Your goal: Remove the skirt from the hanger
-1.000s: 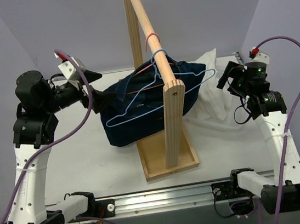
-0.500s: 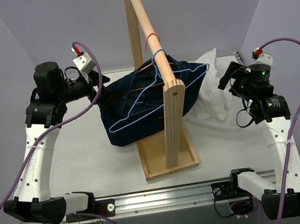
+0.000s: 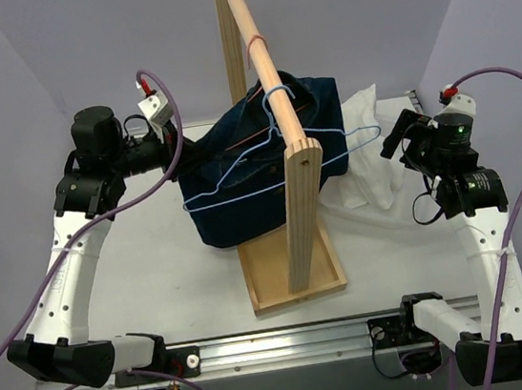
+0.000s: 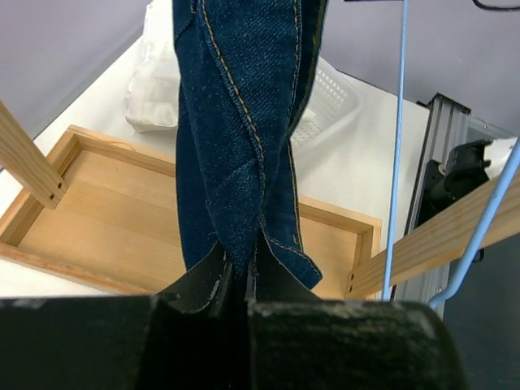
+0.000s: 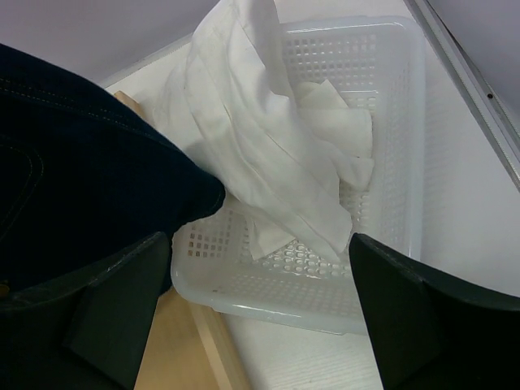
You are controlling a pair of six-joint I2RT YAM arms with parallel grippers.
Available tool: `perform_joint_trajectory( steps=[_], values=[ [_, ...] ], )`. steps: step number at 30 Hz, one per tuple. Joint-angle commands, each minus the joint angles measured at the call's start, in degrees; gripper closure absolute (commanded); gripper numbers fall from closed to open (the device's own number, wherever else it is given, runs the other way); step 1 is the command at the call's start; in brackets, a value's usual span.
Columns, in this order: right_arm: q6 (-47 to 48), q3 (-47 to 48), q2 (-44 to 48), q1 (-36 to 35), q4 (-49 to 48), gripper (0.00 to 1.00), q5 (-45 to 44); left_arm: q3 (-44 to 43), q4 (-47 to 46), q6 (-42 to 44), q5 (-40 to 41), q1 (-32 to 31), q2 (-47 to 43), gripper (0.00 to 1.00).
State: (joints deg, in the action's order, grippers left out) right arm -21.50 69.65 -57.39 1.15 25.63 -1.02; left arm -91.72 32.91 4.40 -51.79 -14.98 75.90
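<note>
One white basket (image 5: 404, 162) holds crumpled white cloth (image 5: 260, 162), near the skirt (image 5: 81, 162).

The left arm (image 3: 64, 269) stands raised, forearm reaching right, left gripper (image 3: 190, 152) clamped tight on the skirt (image 3: 245, 218). The right arm (image 3: 483, 233) stands raised too, right gripper (image 3: 393, 137) spread wide, pointing left.

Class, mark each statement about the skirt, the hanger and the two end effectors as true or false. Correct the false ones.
1. The left end effector is shut on an edge of the skirt. True.
2. The right end effector grips the white cloth. False: it is open and holds nothing.
3. The blue hanger hooks over the wooden rail. True.
4. The basket is empty. False: the white cloth lies in it.
</note>
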Motion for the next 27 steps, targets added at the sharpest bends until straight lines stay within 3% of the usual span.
perform_joint_trajectory(
  steps=[1,9,16,22,27],
  values=[
    [1.5,0.9,1.3,0.0,0.9,0.11,-0.2,-1.4,-8.4,-6.9,2.6,-1.0,-1.2,0.98],
    [1.8,2.7,1.1,0.0,2.3,0.12,0.0,-14.8,-0.6,-2.8,7.6,-9.6,6.0,0.98],
    [2.8,3.2,1.4,0.0,3.4,0.12,-1.0,-21.7,2.7,-0.7,9.5,-13.1,9.9,0.98],
    [3.3,3.4,1.4,0.0,3.9,0.12,-1.6,-18.6,1.3,-0.3,12.5,-13.1,6.6,0.98],
    [3.5,3.3,1.3,0.0,4.0,0.12,-1.3,-8.3,-6.9,-0.8,11.2,-11.2,-0.3,0.98]
  ],
)
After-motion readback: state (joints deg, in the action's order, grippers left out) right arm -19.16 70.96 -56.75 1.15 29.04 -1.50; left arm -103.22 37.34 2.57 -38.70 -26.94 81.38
